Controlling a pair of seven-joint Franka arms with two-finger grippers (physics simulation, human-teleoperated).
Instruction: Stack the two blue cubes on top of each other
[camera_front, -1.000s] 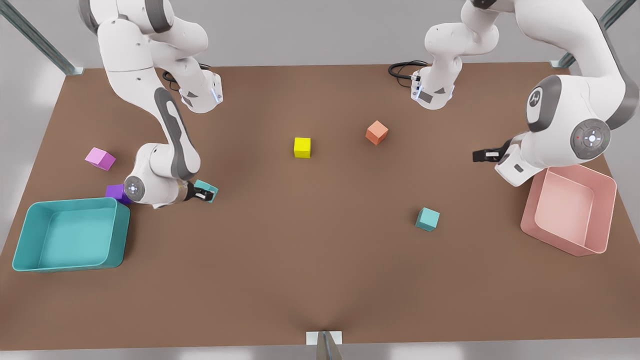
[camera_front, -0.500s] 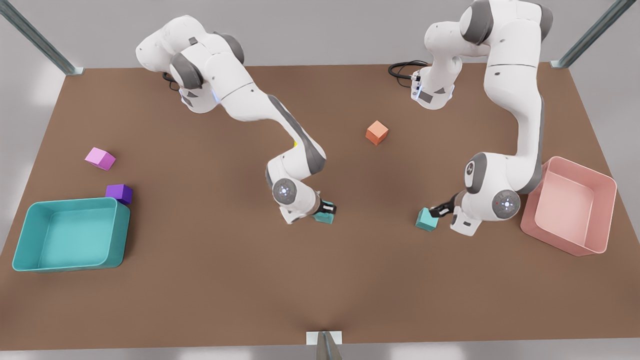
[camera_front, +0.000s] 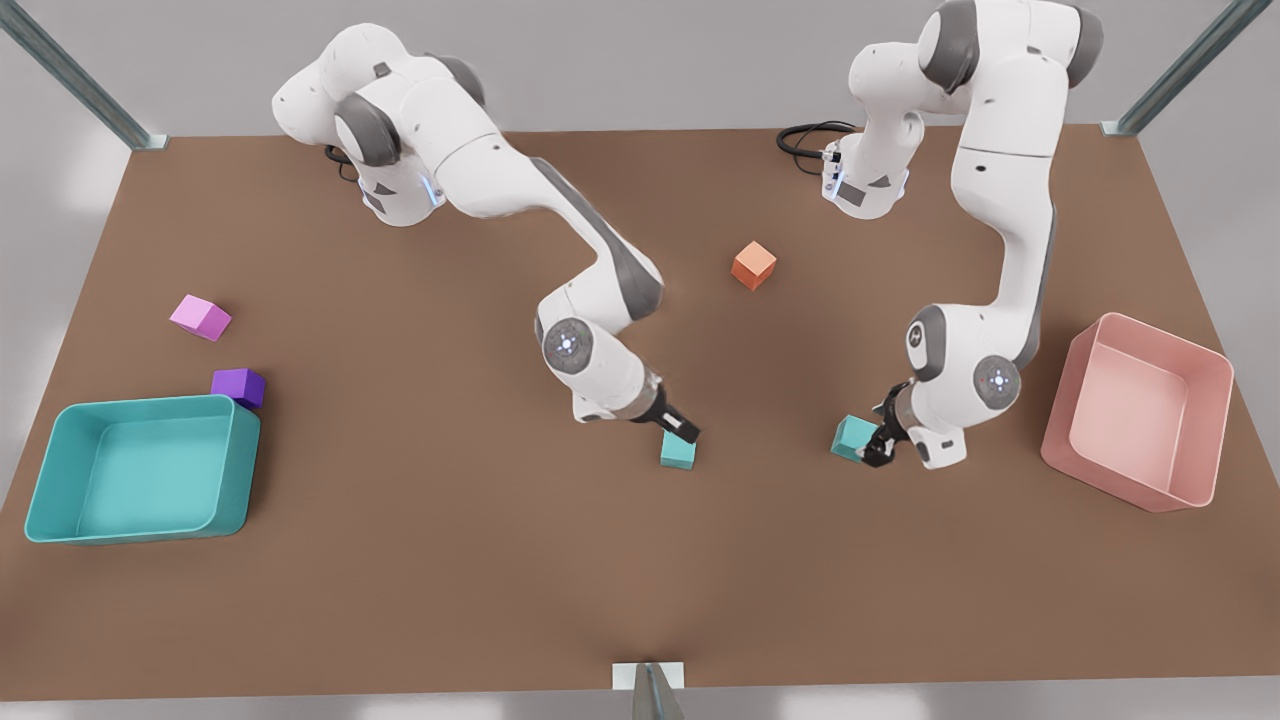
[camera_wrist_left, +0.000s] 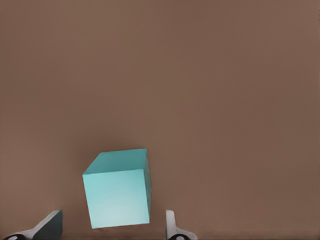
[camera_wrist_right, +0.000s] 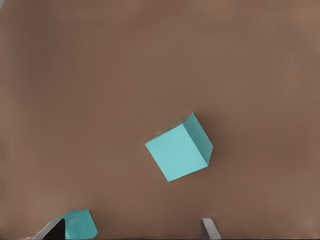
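Left gripper (camera_front: 878, 450): hanging wide at the central small plain teal cube (camera_front: 850, 437).
Right gripper (camera_front: 685, 432): waiting wide over the right-centre twin teal cube (camera_front: 677, 454).
Risk: we are fearing a skewed, slipping pinch.

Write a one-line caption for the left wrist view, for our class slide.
Left gripper, fingers open, poised at a teal cube resting on the brown table.
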